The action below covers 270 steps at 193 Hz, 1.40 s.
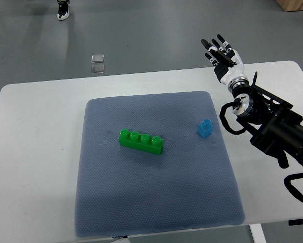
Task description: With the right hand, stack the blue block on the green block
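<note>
So, pre-grasp stage: nothing picked up yet. The right robot hand [221, 50] hovers past the far right corner of the grey mat [141, 202], over the far edge of the desk [35, 152], fingers spread and loose, holding nothing. Its arm comes in from the right edge, dark forearm lying over the desk's right side. Left arm not visible at all.

The blue block [204, 128] sits on the mat near its right edge, small single-stud piece, looks upright. The green block [141, 141] is a four-stud brick, lying near mat centre, long axis slightly diagonal, studs up. The two are apart, clear mat between them, blue to the right of green.

Step in hand, as I judge it: reach toward blue. Next move needs the robot hand to come back toward the robot and down onto the blue block, and close the fingers on its sides. The piece is small, so a pinch likely suits. Then carry left and seat it on a green stud.
</note>
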### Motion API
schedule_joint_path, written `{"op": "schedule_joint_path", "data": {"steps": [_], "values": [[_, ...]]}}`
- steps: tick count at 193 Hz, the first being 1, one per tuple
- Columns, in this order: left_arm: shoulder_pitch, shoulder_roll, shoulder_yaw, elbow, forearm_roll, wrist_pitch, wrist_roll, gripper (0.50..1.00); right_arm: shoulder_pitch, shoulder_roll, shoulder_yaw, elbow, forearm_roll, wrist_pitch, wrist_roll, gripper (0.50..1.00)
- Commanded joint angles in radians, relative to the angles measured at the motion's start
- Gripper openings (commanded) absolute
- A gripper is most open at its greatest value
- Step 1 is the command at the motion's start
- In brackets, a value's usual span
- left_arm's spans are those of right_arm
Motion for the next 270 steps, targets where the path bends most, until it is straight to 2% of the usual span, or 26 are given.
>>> {"op": "schedule_joint_path", "data": {"steps": [1,187,245,270], "values": [[0.000,0.000,-0.001,-0.001,0.000,0.000,0.000,1.000,0.001,-0.001,0.000,0.000,0.001,0.000,0.000,0.911],[-0.011,0.000,-0.004,0.000,0.003,0.000,0.000,1.000,-0.003,-0.018,-0.003,0.000,-0.011,0.000,-0.002,0.911],[-0.011,0.000,-0.004,0.000,0.003,0.000,0.000,1.000,0.009,-0.183,-0.028,0.154,-0.032,-0.006,-0.012,0.911],[-0.011,0.000,-0.004,0.000,0.004,0.000,0.000,1.000,0.047,-0.246,-0.097,0.180,-0.235,0.003,-0.014,0.909]]}}
